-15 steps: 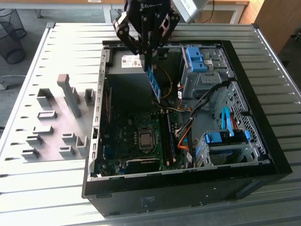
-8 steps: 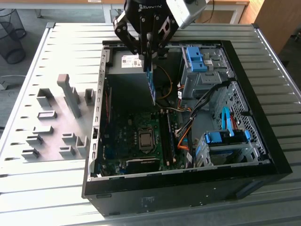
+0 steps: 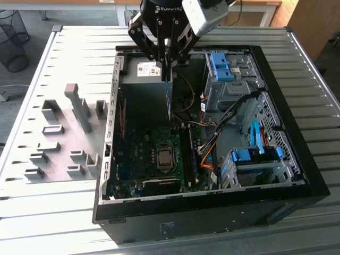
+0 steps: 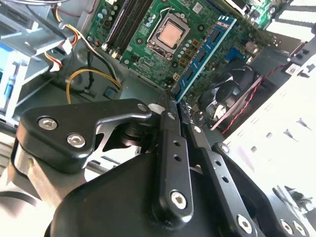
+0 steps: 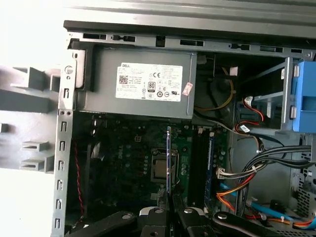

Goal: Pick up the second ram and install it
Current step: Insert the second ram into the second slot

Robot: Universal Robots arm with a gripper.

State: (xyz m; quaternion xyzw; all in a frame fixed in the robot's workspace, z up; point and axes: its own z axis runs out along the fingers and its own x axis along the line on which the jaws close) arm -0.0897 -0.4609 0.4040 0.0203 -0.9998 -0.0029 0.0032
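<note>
A: Start big. What takes up the scene?

B: A slatted metal table (image 3: 69, 53), with an open black computer case (image 3: 212, 212) lying on it. At the exterior view's left sits a grey fixture plate (image 3: 58, 143) with plastic blocks.

A: And inside the case?

B: The green motherboard (image 3: 143, 154) with its processor socket (image 3: 165, 158). A grey power supply (image 5: 143, 81) shows plainly in the first wrist view; in the exterior view the arm covers only part of it. Blue drive brackets (image 3: 255, 154) and orange cables (image 3: 208, 154) crowd the exterior view's right.

A: Where is the gripper?

B: The gripper (image 3: 168, 68) hangs above the case, its fingers (image 4: 173, 148) pinched narrow on the second ram (image 3: 169, 98). The stick hangs upright, above the board and clear of it.

A: Can you read the stick well?

B: Edge-on in the first wrist view, it is just a thin line (image 5: 169, 153) over the socket. The second wrist view shows its blue face and black chips (image 4: 205, 54); its gripped end is hidden between the fingers.

A: Anything else one camera catches alone?

B: A blue stick (image 5: 210, 165) already seated in the long black slots (image 5: 197, 168) beside the socket, clearest in the first wrist view. The second wrist view shows a black fan (image 4: 232, 94), partly cut off by the gripper body.
</note>
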